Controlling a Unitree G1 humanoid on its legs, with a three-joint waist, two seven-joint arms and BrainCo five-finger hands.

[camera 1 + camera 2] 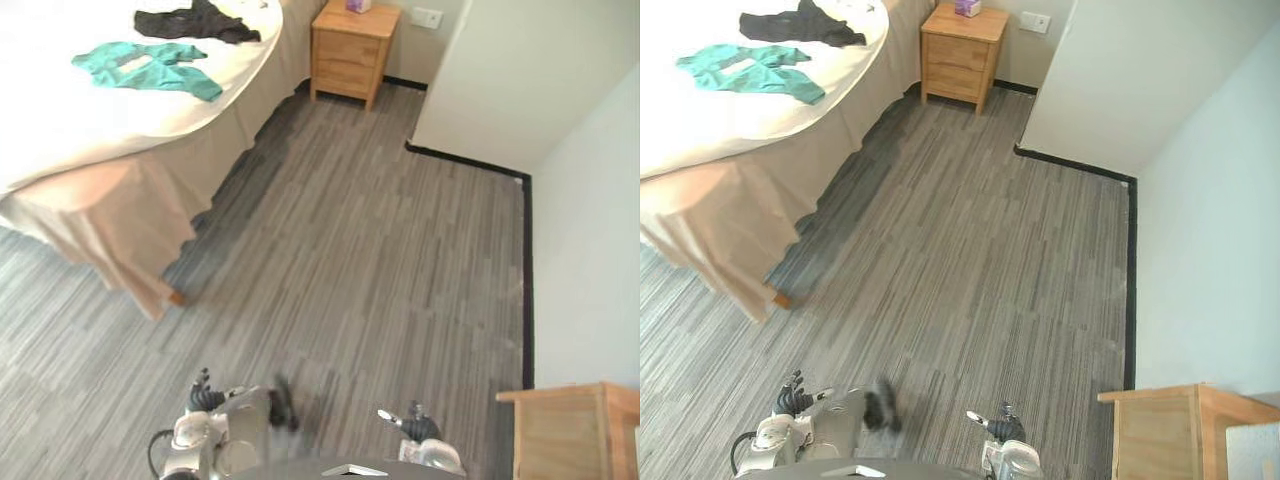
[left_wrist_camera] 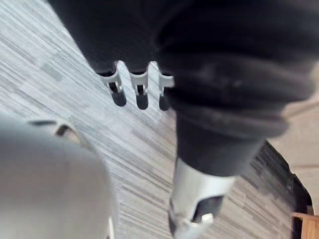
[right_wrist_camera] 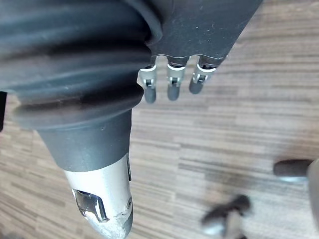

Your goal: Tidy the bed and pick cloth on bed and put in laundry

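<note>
One teal cloth [image 1: 145, 68], black cloth [image 1: 195, 24], on bed [image 1: 60, 130], grey floor [image 1: 350, 270], wooden nightstand [image 1: 352, 50]

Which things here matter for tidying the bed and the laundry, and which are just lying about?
For the job: bed; teal cloth and black cloth lying on it.
Just there: wooden nightstand; small box on top of it; wooden cabinet.

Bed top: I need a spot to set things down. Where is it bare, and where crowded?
Bare: the white stretch of the bed between the teal cloth and the skirted near edge. Crowded: the far part, where the teal cloth and the black cloth lie close together.
</note>
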